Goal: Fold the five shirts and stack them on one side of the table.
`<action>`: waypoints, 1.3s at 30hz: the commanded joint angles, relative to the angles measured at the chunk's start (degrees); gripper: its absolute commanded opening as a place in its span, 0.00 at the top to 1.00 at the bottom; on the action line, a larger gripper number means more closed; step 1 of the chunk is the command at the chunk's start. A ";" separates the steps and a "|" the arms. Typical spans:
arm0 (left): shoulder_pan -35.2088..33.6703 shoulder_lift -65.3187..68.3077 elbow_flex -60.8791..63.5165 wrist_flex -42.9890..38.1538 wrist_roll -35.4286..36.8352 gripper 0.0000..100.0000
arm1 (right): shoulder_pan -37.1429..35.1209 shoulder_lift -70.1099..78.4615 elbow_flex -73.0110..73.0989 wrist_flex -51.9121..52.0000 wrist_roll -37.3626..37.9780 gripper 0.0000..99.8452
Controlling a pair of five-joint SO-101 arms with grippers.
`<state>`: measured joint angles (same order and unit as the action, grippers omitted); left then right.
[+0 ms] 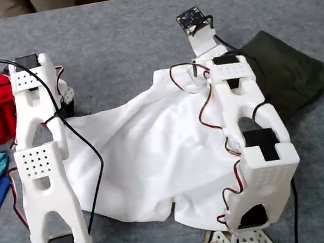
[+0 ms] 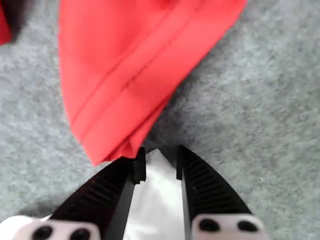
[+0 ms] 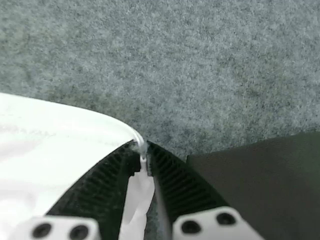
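White shirt (image 1: 149, 154), spread across frame centre, is pinched at only its upper right corner: left gripper (image 2: 159, 162) part open around the upper left corner beside red shirt (image 2: 135, 65), right gripper (image 3: 145, 156) clamped beside dark green shirt (image 3: 260, 185).

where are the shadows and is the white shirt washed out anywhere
High view: soft, even light; the white shirt keeps its fold shading. Left wrist view: a dim shadow lies on the table beside the red shirt, near the left gripper. Right wrist view: the white shirt looks nearly featureless beside the right gripper.
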<state>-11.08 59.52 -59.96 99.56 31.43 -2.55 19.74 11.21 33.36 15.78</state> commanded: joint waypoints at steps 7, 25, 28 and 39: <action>0.00 -0.84 -1.32 1.32 0.26 0.81 | 0.66 -0.40 -2.15 -1.05 0.62 1.00; 3.87 -0.22 -1.32 1.23 0.44 0.90 | 0.66 -0.40 -2.15 -1.05 0.62 1.00; 3.87 -0.22 -1.32 1.23 0.44 0.90 | 0.66 -0.40 -2.15 -1.05 0.62 1.00; 3.69 4.97 -1.93 1.14 3.60 0.92 | 0.66 -0.40 -2.15 -1.05 0.62 1.00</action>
<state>-7.82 62.59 -61.89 100.26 34.42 -2.55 19.74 11.21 33.36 15.78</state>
